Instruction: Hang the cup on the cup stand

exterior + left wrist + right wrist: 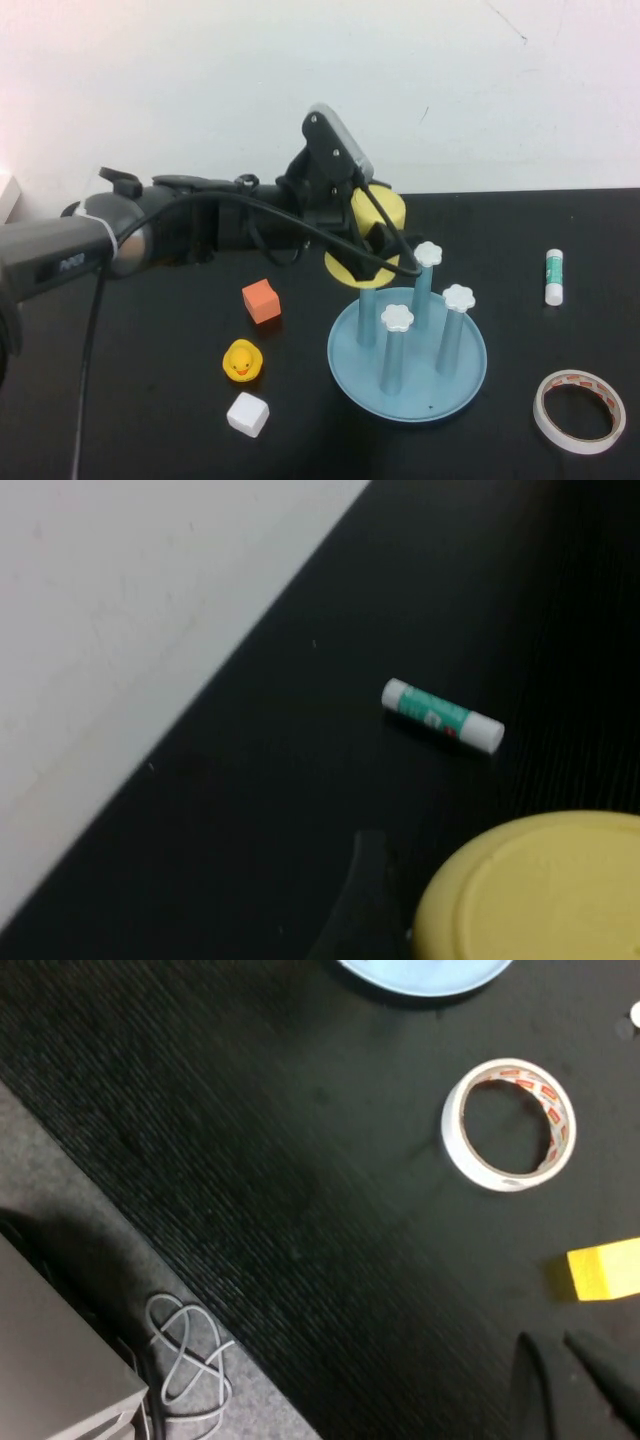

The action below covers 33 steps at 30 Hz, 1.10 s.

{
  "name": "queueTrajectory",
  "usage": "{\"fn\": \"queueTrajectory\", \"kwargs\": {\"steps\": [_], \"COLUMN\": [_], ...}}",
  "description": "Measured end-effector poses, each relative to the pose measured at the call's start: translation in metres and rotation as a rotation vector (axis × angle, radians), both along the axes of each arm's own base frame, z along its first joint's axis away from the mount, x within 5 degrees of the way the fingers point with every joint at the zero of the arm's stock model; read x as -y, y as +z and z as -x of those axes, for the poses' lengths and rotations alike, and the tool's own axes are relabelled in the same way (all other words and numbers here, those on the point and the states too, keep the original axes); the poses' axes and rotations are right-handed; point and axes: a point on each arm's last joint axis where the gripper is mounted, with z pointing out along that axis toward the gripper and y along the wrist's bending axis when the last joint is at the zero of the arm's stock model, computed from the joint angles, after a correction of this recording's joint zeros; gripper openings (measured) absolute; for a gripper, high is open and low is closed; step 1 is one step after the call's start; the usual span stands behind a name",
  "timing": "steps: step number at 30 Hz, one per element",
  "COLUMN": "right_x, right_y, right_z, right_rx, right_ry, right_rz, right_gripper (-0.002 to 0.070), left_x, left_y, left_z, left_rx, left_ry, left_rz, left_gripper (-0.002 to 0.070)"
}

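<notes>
The yellow cup (381, 210) is held upside down and tilted in my left gripper (368, 238), which is shut on it. The cup's mouth sits over the top of the back-left post of the cup stand (407, 385); that post's white cap is hidden. The three other posts show their flower caps. In the left wrist view the cup's base (540, 890) fills the corner beside one dark finger (360, 900). My right gripper (570, 1385) shows only in the right wrist view, shut and empty, over the table's near right part.
An orange cube (261, 300), a yellow toy duck (242, 361) and a white cube (248, 413) lie left of the stand. A glue stick (554, 276) and a tape roll (579, 410) lie at the right. The table's edge and floor cables (185, 1355) show under the right wrist.
</notes>
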Motion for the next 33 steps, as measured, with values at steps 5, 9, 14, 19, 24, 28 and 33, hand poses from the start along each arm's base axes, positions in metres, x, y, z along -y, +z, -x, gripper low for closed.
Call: {"fn": "queueTrajectory", "kwargs": {"steps": [5, 9, 14, 19, 24, 28, 33], "right_x": [0.001, 0.002, 0.002, 0.003, 0.001, -0.006, -0.009], "right_y": [0.0, 0.001, 0.001, 0.001, 0.002, 0.006, 0.014], "right_z": [0.0, -0.001, -0.001, -0.002, -0.002, -0.004, 0.001], "right_rx": [0.01, 0.02, 0.022, 0.023, 0.037, 0.087, 0.156], "right_ry": [-0.005, -0.009, -0.01, -0.01, -0.005, 0.039, 0.117], "right_rz": [0.01, 0.019, 0.02, 0.021, 0.007, -0.074, -0.172], "right_gripper": [0.0006, 0.0006, 0.0006, 0.0006, 0.0006, 0.0006, 0.0006], "left_x": [0.001, 0.001, 0.001, -0.002, -0.011, -0.025, -0.045], "left_y": [-0.017, -0.02, -0.019, -0.011, 0.027, 0.075, 0.147], "left_z": [-0.004, -0.004, -0.005, -0.006, -0.003, 0.008, 0.043], "left_rx": [-0.035, -0.04, -0.069, -0.068, 0.012, 0.12, 0.251], "left_ry": [0.0, 0.003, 0.018, 0.069, 0.152, 0.24, 0.304], "left_rz": [-0.013, -0.017, 0.0, -0.003, -0.009, -0.041, -0.042], "left_gripper": [0.0554, 0.0554, 0.061, 0.0629, 0.0608, 0.0435, 0.0088]}}
